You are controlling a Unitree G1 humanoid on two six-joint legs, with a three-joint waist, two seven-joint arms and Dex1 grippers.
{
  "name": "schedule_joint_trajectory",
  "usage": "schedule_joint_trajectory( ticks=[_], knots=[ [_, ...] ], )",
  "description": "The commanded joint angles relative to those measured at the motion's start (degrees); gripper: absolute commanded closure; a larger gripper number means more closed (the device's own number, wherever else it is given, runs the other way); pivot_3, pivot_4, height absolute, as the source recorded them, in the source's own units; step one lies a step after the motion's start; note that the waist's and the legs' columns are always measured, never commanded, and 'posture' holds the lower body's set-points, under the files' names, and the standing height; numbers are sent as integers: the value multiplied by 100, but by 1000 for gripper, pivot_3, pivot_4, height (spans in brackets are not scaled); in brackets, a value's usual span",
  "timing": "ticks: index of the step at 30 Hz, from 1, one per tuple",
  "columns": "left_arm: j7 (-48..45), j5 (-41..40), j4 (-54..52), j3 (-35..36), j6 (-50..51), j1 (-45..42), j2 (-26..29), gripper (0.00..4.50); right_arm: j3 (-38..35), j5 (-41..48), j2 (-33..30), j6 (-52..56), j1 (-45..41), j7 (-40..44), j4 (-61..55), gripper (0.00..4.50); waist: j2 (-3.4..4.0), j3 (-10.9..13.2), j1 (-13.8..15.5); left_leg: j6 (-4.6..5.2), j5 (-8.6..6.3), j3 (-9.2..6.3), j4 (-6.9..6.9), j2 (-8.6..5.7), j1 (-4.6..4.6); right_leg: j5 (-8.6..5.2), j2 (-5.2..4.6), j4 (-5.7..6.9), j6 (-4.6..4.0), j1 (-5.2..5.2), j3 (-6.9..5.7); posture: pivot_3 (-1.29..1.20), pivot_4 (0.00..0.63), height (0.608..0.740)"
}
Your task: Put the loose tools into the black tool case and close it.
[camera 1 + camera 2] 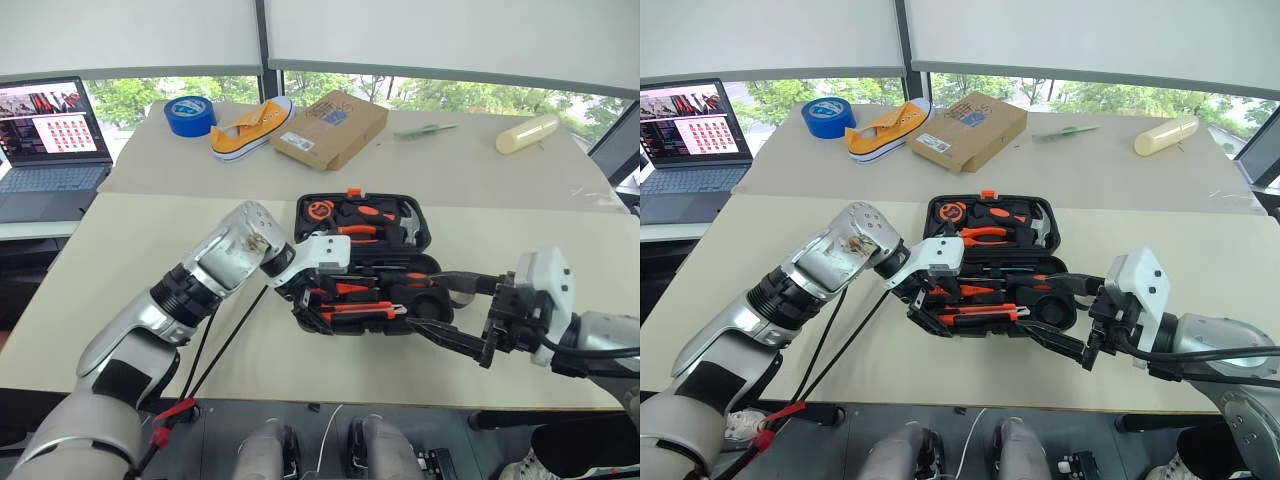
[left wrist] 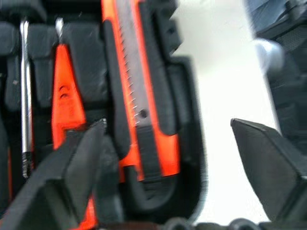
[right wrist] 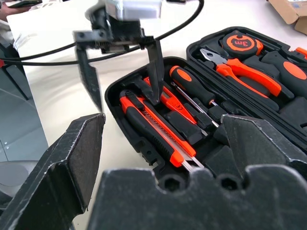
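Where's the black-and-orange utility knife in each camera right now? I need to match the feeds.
Left eye view: utility knife in the black tool case's near half, under the left gripper.
Right eye view: same spot.
Left wrist view: centre, running lengthwise.
Right wrist view: centre-left.
Shared landmark: the case's near rim.

Beige tables [image 1: 150,215] stand before windows [image 1: 330,88] with lowered white blinds [image 1: 440,40].

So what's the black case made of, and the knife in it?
The case looks like matte black moulded plastic, going by its shaped recesses. The knife seems to be black and orange plastic around a notched, shiny strip, probably a metal blade.
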Motion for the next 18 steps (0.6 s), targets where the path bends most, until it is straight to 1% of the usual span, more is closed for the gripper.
schedule_joint_trajectory(
  ticks=[1, 2, 4, 5, 9, 10, 11, 12, 18],
  knots=[
    [104, -157, -202, 345, 10, -137, 55, 749, -4, 76, 20, -75, -81, 3, -34, 0, 0, 0, 7, 0, 0, 0, 0, -1, 0, 0, -1, 0, 1, 0, 0, 0, 150, 731],
    [148, -136, -176, 361, -79, -102, 50, 932, 7, 72, 21, -78, -82, 6, -30, 0, 0, 0, 7, 0, 0, 0, 0, -1, 1, -1, -1, 0, 1, 1, 0, 0, 150, 731],
    [233, -50, -122, 312, -279, -34, 40, 1683, 21, 73, 15, -81, -89, 9, -22, 0, 0, 0, 9, 0, 0, 0, 0, -2, 0, 0, -2, 0, 1, 1, 0, 0, 150, 731],
    [294, -6, -82, 273, -358, -7, 17, 1989, 32, 73, 11, -82, -101, 5, -17, 0, 0, 0, 8, 0, 0, 0, 1, -3, -1, 0, -2, 0, 0, 1, 0, 0, 150, 731],
    [415, 13, 2, 192, -486, 42, -122, 3514, 28, 87, -4, -73, -128, -1, -8, 0, 0, 0, 6, 0, 0, 0, 1, -3, 0, 1, -1, 1, -1, 1, 0, 0, 150, 731],
    [404, -11, -14, 177, -489, 48, -157, 3971, 18, 78, -6, -76, -108, 3, -18, 0, 0, 0, 7, 0, 0, 0, 1, -3, 0, 0, -1, 1, 0, 1, 0, 0, 150, 731],
    [395, -20, -27, 160, -508, 56, -184, 4234, 12, 70, -5, -79, -91, 5, -25, 0, 0, 0, 8, 0, 0, 0, 1, -3, 0, 0, -1, 0, 0, 1, -1, 0, 150, 731],
    [374, -21, -59, 135, -539, 78, -192, 4417, 3, 65, 0, -83, -63, 3, -43, 0, 0, 0, 9, 0, 0, 0, 1, -3, -1, 0, -1, 0, 0, 1, -1, 0, 150, 731],
    [314, 373, -21, -292, -1190, 206, -120, 4417, -19, 43, 6, -74, 20, -55, -87, 0, 0, 0, 4, 0, 0, 0, 0, -3, 1, 1, -1, 0, -1, 1, 0, 0, 150, 731]
  ],
)
